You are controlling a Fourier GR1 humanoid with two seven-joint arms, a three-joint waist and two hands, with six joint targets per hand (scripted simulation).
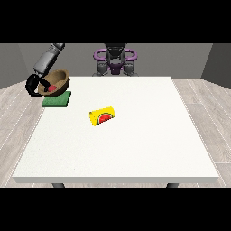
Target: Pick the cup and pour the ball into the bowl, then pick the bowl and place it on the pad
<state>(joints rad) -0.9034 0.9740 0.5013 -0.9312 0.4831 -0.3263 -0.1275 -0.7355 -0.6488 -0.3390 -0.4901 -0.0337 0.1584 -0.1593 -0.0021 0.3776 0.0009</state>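
Observation:
A brown wooden bowl [57, 81] hangs tilted just above the green pad [57, 99] at the table's back left corner. A red ball [51, 88] lies inside the bowl. The black hand at the view's left [33, 85] grips the bowl's left rim, fingers curled round it. A yellow cup [103, 116] with a watermelon picture lies on its side near the middle of the white table [135, 149]. No other hand shows.
The robot's torso [115, 58] stands behind the table's far edge. The pad sits close to the table's left edge. A grey wooden floor surrounds the table.

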